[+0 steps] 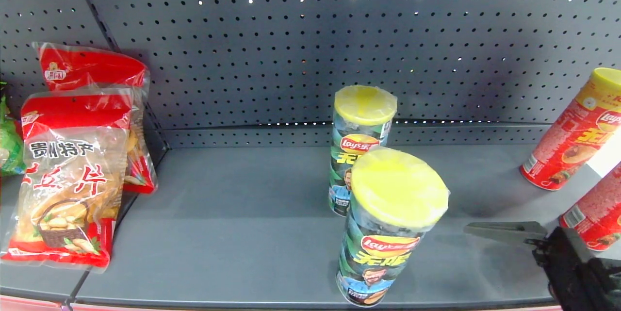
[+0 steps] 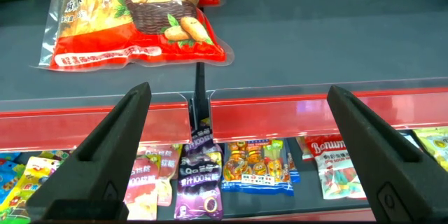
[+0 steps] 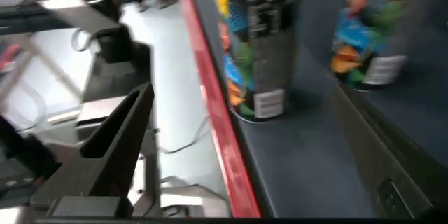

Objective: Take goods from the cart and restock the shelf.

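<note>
Near the front edge of the shelf (image 1: 233, 238), the front chip can (image 1: 388, 233) stood upright, just left of the right gripper (image 1: 509, 234), whose fingers were spread and empty; the right arm was judged nearer.

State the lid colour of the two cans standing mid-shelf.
Yellow, on the front can's lid and the rear can's lid; best in the head view.

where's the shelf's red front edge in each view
head: red edge along the bottom, below the bag.
left wrist: red edge between the bag and the hanging packets.
right wrist: red edge beside the can.
shared: the grey shelf board behind it.
</note>
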### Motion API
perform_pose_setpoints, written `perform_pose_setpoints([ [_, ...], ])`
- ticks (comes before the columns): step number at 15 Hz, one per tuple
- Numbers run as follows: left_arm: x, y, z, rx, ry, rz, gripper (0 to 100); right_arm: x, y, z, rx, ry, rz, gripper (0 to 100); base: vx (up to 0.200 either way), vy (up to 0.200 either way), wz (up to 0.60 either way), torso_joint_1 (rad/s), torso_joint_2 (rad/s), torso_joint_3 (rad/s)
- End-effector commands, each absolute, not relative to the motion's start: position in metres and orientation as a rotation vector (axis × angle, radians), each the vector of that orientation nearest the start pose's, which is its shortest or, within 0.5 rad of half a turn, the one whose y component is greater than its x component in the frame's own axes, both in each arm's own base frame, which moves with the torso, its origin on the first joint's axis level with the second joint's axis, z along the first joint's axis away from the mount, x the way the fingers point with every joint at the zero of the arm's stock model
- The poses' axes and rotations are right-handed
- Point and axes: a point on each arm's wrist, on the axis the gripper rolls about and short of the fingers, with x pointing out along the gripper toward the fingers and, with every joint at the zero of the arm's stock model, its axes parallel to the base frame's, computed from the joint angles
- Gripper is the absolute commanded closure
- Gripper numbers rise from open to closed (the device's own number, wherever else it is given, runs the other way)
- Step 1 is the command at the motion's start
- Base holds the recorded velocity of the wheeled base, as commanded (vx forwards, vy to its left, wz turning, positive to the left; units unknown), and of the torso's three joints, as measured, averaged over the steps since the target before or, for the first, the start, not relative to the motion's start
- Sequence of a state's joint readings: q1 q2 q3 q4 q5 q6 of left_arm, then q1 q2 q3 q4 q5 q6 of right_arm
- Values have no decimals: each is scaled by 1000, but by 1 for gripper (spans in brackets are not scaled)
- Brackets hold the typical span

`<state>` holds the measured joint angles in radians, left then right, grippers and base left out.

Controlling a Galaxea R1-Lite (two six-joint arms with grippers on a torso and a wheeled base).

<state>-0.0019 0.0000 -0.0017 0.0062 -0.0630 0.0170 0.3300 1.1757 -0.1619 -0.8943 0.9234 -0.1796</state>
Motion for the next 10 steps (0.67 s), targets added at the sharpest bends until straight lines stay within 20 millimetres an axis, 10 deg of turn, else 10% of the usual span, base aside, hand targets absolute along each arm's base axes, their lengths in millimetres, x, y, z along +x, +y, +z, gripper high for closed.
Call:
perform_pose_setpoints([
  [1, -23, -1, 75, 17, 4, -64, 0, 76, 32, 182, -186, -207, 1064, 0, 0, 0, 0, 0, 0, 0],
  [6, -23, -1, 75, 17, 4, -64, 0, -7, 19, 206, -141, -297, 700, 0, 0, 0, 0, 0, 0, 0],
  [10, -23, -1, 75, 17, 4, -64, 0, -22, 29, 148, -73, -145, 473, 0, 0, 0, 0, 0, 0, 0],
])
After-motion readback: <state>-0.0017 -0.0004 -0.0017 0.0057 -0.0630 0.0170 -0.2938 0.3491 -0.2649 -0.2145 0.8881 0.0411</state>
